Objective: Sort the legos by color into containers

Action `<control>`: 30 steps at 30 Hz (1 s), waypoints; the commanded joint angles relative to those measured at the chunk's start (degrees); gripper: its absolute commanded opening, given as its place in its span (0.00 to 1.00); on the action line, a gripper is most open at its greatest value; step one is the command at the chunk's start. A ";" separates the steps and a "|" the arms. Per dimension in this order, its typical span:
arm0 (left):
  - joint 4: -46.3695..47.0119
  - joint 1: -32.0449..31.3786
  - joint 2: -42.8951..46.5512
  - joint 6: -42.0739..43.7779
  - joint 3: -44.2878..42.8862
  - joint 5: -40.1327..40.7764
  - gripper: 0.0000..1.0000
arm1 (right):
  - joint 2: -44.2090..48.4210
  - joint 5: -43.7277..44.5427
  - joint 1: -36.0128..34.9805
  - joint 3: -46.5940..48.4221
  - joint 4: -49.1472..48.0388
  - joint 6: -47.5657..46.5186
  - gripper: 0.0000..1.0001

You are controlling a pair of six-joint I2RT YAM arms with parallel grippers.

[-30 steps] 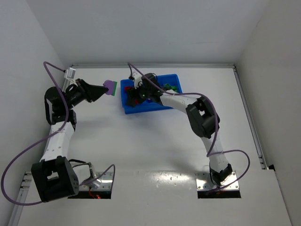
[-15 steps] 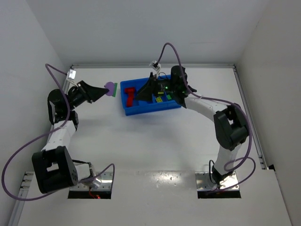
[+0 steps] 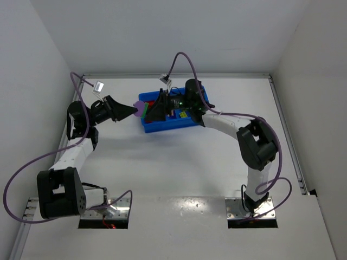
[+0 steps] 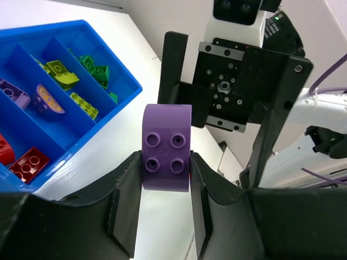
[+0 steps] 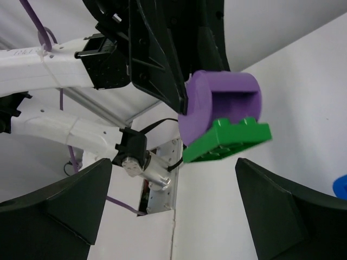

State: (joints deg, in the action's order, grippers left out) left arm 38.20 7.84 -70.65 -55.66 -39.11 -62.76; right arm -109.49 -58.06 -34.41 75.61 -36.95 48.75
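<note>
So the left end effector (image 4: 165, 162) was clamped on a purple plastic lego brick with one rounded end (image 4: 166, 146), four studs in a square facing its wrist camera. From the other side you could see a flat green studded lego plate (image 5: 227, 140) stuck onto that purple piece.

It was held up in the air right at the left end of the bright blue plastic divided tray (image 4: 87, 138), which sat near the worktop's far edge.

The right end effector (image 5: 173, 168) faced the brick with its fingers spread wide and nothing between them.

The tray held several colours: green bricks (image 4: 93, 65), yellow-green ones (image 4: 62, 73), purple ones (image 4: 16, 92), red ones (image 4: 30, 162).
</note>
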 commanded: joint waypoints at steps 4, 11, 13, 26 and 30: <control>-0.23 -2.03 1.22 2.83 -0.26 -0.61 0.00 | -2.56 0.32 -1.18 4.45 -2.87 0.73 0.98; -0.75 -2.65 1.22 3.36 -0.26 -0.61 0.00 | -3.62 0.85 -1.18 4.55 -4.79 0.73 0.76; -0.75 -2.65 1.22 3.36 -0.26 -0.61 0.00 | -3.62 0.85 -1.18 3.93 -6.28 1.35 0.60; 9.78 5.52 -0.45 -5.24 -0.79 0.01 0.00 | 7.35 -6.52 5.39 -9.06 -5.24 -0.67 0.01; 14.09 6.67 -1.85 -8.66 -1.32 0.54 0.00 | 12.80 -8.65 9.88 -14.70 -1.29 -3.74 0.01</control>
State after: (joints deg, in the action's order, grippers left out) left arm 44.49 14.17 -71.85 -60.49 -39.05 -63.75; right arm -101.51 -62.48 -27.59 63.31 -38.85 49.39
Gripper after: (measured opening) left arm 0.412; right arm 0.363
